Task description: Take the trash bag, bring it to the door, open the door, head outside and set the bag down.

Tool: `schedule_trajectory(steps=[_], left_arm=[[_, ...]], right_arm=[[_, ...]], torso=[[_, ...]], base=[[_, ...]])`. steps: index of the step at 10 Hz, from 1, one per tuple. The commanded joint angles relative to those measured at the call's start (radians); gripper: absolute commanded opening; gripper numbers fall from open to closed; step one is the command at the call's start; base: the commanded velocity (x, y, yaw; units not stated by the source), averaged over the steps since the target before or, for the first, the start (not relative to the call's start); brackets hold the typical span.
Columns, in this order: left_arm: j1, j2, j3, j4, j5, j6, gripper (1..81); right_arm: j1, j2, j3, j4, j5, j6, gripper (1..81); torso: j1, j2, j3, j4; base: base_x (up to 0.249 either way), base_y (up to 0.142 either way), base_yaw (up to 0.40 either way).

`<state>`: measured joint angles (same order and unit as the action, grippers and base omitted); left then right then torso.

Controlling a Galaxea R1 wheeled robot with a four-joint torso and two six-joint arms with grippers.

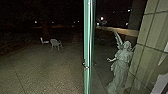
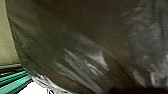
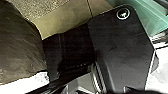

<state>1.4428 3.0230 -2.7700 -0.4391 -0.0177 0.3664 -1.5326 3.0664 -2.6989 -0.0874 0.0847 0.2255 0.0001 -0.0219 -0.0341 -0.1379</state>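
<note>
The ground is a wide paved yard [image 1: 47,72], dull brown and grainy under weak light, with a thin dark line running across it at the left; the far side goes nearly black, with a few small lights dotted along it; a pale lit strip [image 1: 125,31] lies beyond, to the right of centre.

Two light-coloured chairs stand out on the paving, left of centre; the nearer one [image 1: 55,44] is just beside the other [image 1: 44,42]. A tall, shiny green upright edge [image 1: 88,47] cuts the head view from top to bottom, near the middle, with a small fitting [image 1: 85,66] partway down it; to the right of this edge stands a pale winged statue [image 1: 122,60] in a long robe, upright, one forearm held out; beside it, at the far right, rises a pale wall [image 1: 155,30] marked off into large panels by dark joints.

The trash bag [image 2: 72,32] is up close at the left wrist camera, dark brown, thin and glossy, full of creases that catch the light; it is also close by in the right wrist view, its rounded side near a smooth yellowish band [image 3: 67,18] that borders a speckled surface [image 3: 42,7]; a translucent green panel [image 3: 155,17] is there too; whether the left tool or the right tool is spread, pressed together or pinching the bag, I cannot tell.
</note>
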Motion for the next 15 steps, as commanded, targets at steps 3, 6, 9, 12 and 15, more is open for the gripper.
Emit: schedule_trajectory(steps=[3,6,9,12,15], left_arm=[[-0.055,-0.002,-0.002,-0.007,0.058,0.003,1.0],[-0.055,-0.002,-0.002,-0.007,0.058,0.002,1.0],[-0.055,-0.002,-0.002,-0.007,0.058,0.003,1.0],[-0.055,-0.004,-0.002,-0.009,0.058,0.002,1.0],[-0.055,-0.004,0.000,-0.009,0.058,0.002,1.0]], right_arm=[[0.048,0.010,0.007,0.002,-0.051,-0.003,81.1],[0.047,0.010,0.007,0.002,-0.051,-0.003,81.1],[0.047,0.010,0.007,0.002,-0.051,-0.003,81.1],[0.047,0.010,0.007,0.002,-0.049,-0.003,81.1],[0.047,0.010,0.007,0.002,-0.049,-0.003,81.1]], torso=[[0.000,0.000,0.000,0.000],[0.000,0.000,0.000,0.000],[0.000,0.000,0.000,0.000],[0.000,0.000,0.000,0.000],[0.000,0.000,0.000,0.000]], base=[[0.085,0.000,0.000],[0.085,0.000,0.000],[0.085,0.000,0.000],[0.085,0.000,0.000],[0.085,0.000,0.000]])
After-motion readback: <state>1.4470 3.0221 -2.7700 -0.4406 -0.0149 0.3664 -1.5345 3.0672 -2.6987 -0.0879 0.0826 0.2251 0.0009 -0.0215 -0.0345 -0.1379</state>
